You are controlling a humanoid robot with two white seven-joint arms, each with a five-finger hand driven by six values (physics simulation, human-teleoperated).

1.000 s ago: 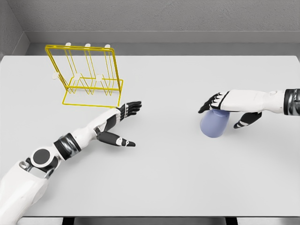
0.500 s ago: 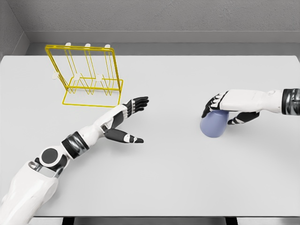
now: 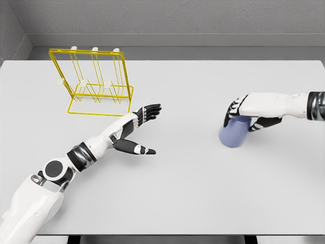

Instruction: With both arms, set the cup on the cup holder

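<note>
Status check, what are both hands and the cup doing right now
Right robot hand wrapped on blue cup. Left robot hand open, mid-table. Yellow cup holder unobstructed.

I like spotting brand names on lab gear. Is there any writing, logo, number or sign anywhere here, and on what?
None can be read in the head view.
The blue cup is plain, with no print or logo.
The yellow wire cup holder bears no tag.
The right hand, closed on the cup, and the open left hand show only white and black shells, unmarked.
The white table and grey wall carry no sign.
</note>
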